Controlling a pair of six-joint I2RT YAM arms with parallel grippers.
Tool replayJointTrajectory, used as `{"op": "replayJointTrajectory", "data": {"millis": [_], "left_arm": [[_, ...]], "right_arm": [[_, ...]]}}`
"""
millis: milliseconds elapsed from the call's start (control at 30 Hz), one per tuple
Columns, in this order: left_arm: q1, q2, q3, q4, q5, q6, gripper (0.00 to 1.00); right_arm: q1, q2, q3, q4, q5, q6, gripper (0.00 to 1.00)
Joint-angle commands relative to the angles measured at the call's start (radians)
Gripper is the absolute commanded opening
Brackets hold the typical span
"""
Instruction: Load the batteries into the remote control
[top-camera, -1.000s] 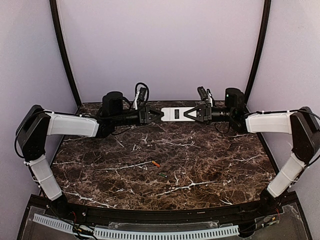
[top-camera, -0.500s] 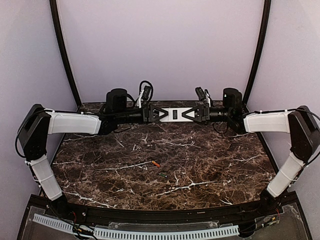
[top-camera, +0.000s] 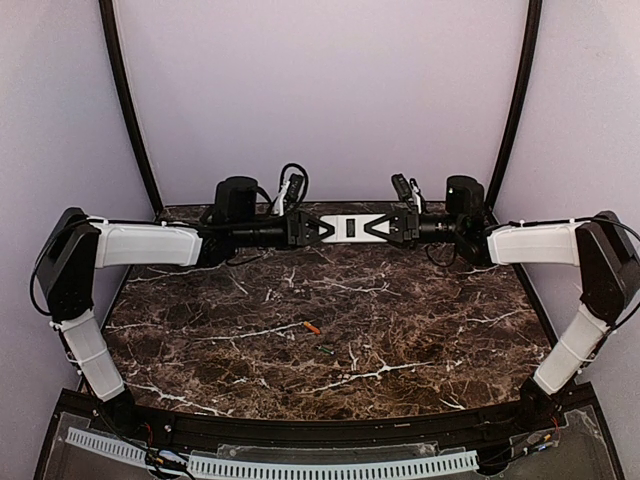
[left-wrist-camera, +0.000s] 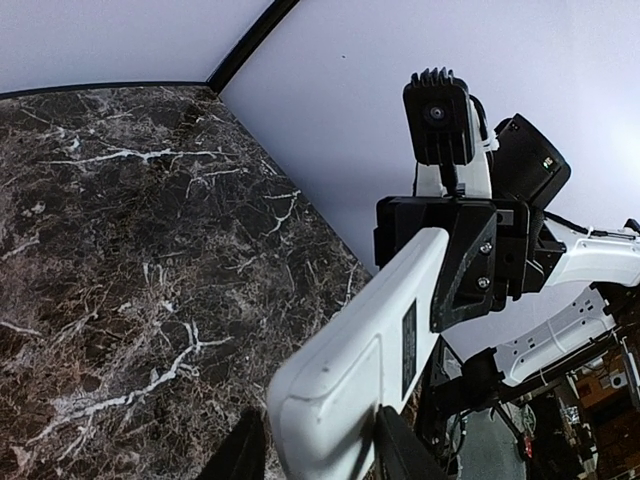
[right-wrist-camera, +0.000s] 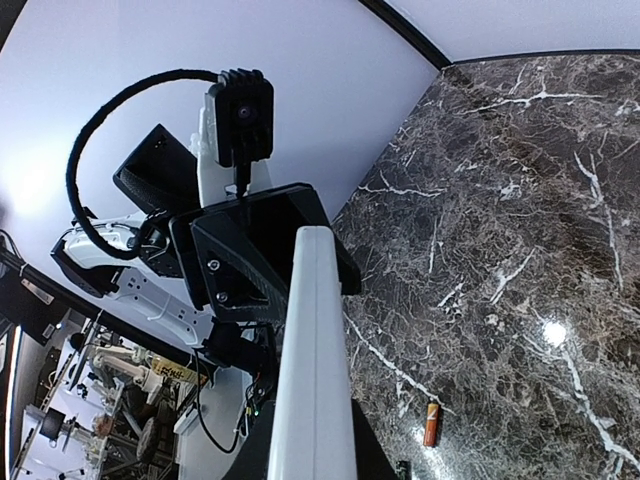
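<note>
The white remote control hangs level above the back of the table, back face up with a dark rectangle on it. My left gripper is partly open around its left end; in the left wrist view the fingers flank the remote control at the left gripper. My right gripper is shut on its right end, pinching the broad faces of the remote control at the right gripper. Two batteries lie on the marble: an orange one and a greenish-dark one.
The marble table is walled by lilac panels at the back and sides, with curved black poles in the corners. A black rail runs along the near edge. Both arms stretch across the back, cables looping above the wrists.
The left gripper levelled out and moved over the remote's left end, a little farther right. The right gripper and the batteries stayed put.
</note>
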Motion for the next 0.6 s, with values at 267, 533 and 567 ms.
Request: {"op": "replayJointTrajectory", "data": {"millis": [267, 533, 567], "left_arm": [[0.032, -0.024, -0.041, -0.074, -0.068, 0.009, 0.27], [0.032, -0.033, -0.053, -0.037, -0.042, -0.001, 0.08], [0.032, -0.035, -0.054, -0.038, -0.043, 0.0, 0.06]], "right_arm": [[-0.004, -0.027, -0.018, 0.144, -0.067, 0.036, 0.0], [-0.004, -0.024, 0.003, 0.043, -0.016, -0.027, 0.0], [-0.003, -0.026, 0.005, 0.026, -0.012, -0.033, 0.0]]}}
